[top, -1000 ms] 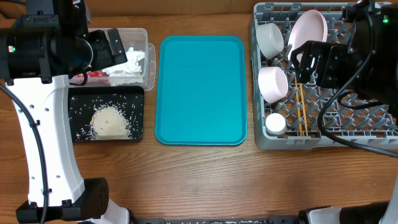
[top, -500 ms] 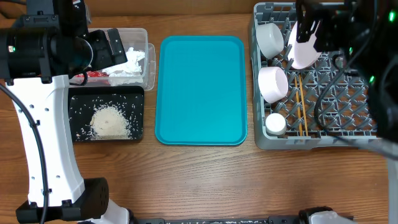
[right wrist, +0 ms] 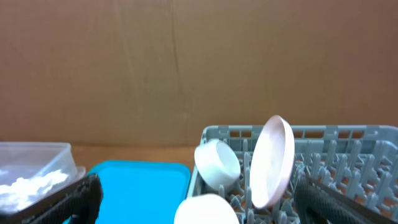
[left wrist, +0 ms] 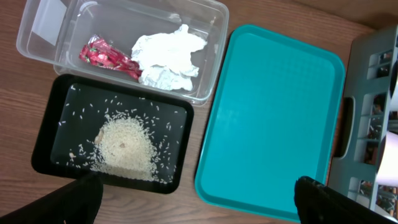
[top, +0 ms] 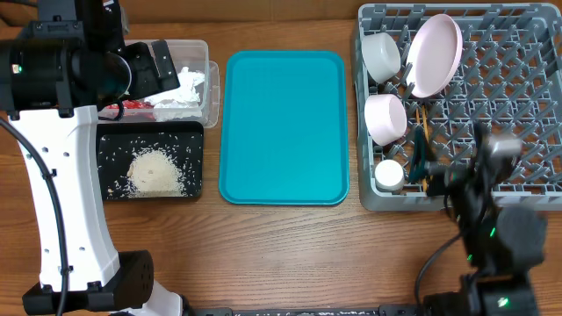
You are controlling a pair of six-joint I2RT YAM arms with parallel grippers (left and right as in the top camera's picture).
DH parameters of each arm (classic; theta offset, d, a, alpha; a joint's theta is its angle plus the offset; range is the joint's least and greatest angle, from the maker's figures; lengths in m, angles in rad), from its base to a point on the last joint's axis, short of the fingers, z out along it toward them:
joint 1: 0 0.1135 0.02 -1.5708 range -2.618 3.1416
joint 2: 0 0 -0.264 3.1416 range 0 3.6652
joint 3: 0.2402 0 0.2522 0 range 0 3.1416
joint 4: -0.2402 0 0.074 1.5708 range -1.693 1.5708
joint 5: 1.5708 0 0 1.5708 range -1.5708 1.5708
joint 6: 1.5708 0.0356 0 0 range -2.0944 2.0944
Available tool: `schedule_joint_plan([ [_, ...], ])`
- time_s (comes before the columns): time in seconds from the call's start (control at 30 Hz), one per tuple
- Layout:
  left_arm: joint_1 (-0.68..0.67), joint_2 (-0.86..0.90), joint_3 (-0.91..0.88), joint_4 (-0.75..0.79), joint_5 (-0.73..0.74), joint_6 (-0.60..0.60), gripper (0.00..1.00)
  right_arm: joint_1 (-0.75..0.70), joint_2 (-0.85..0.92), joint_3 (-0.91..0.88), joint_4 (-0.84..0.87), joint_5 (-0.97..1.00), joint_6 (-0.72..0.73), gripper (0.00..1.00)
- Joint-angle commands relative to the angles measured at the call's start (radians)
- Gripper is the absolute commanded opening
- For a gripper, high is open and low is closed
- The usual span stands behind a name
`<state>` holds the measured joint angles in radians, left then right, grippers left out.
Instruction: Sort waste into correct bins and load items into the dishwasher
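Since overhead shows plate point(top: 435, 54), bowls point(top: 384, 118), cup point(top: 389, 175) and chopsticks point(top: 426, 123) seated in the rack point(top: 518, 114), you likely only need to park both arms clear of its rim. Left wrist: left gripper point(left wrist: 199, 196) spread, empty; napkin point(left wrist: 166, 59) and wrapper point(left wrist: 109, 56) in tub point(left wrist: 214, 18), rice point(left wrist: 124, 146) on black tray point(left wrist: 46, 134). Right wrist: right gripper point(right wrist: 199, 202) spread, empty.

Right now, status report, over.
Left gripper, right gripper open, empty. Plate, bowls, cup, chopsticks in rack. Napkin, wrapper in tub; rice on black tray. Nothing in the way.
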<state>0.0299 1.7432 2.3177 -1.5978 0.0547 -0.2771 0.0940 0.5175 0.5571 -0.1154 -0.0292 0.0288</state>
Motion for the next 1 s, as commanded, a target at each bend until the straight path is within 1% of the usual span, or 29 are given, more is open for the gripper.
schedule_joint_plan([
  [0.0,0.003,0.003,0.002,0.001,-0.006,0.019,1.0,-0.006,-0.18,-0.248,0.108,0.005,-0.003,1.0],
  [0.13,0.003,0.003,0.002,0.001,-0.006,0.019,1.0,-0.006,-0.331,-0.45,0.185,-0.005,0.001,1.0],
  [0.27,0.002,0.003,0.002,0.001,-0.006,0.019,1.0,-0.006,-0.429,-0.547,0.193,-0.01,0.001,1.0],
  [0.53,0.002,0.003,0.002,0.001,-0.006,0.019,1.0,-0.004,-0.497,-0.549,0.032,-0.005,0.0,1.0],
  [0.97,0.002,0.003,0.002,0.001,-0.006,0.019,1.0,-0.001,-0.515,-0.549,0.034,-0.009,0.0,1.0],
])
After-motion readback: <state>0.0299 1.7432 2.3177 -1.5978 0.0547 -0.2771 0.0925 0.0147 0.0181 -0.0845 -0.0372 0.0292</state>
